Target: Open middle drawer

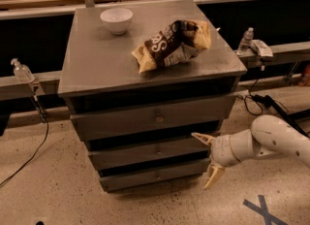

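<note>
My white two-finger gripper (201, 160) spread wide, at right edge of grey three-drawer cabinet (97, 59), beside grey flat-fronted middle drawer (126, 154), shut. I judge drawer rigid, sliding stiffly; sole hold: small round centre knob (157, 150).

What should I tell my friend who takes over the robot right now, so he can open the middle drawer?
Gripper: open, holding nothing, by the cabinet's right front corner, level with the middle drawer.
Middle drawer: shut; its knob is not gripped.
Done: the gripper is close to the drawer, nothing more.
Left: line up on the knob, grip it, pull the drawer out.
On top: a white bowl and a chip bag.
</note>
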Tool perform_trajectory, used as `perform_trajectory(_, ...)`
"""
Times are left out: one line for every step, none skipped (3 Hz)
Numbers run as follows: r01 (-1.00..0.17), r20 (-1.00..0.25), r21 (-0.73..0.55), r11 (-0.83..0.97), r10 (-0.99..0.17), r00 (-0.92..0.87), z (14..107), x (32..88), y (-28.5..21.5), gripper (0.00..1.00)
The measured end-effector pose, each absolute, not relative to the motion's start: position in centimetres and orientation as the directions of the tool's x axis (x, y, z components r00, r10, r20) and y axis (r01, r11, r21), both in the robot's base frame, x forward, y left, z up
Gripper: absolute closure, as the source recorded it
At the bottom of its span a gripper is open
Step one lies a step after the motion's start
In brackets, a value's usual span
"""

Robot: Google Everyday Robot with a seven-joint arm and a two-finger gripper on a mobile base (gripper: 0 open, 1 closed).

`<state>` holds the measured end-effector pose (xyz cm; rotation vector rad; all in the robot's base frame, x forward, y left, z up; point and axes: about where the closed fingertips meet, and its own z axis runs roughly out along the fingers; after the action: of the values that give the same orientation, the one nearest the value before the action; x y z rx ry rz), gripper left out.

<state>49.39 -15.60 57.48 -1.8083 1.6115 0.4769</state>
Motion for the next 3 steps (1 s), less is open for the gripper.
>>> perform_trajectory(-0.971, -0.760, -0.230, -0.058, -0.613, 0.217, 56.4, 50.6, -15.3, 0.00)
perform_trajectory(-0.971, -0.757, -0.231, -0.057, -0.617, 0.217, 56.4, 50.6, -15.2, 0.00)
perform_trajectory(-0.956, -0.729, -0.291, -0.045, -0.636, 0.252, 55.2, 51.4, -15.7, 0.00)
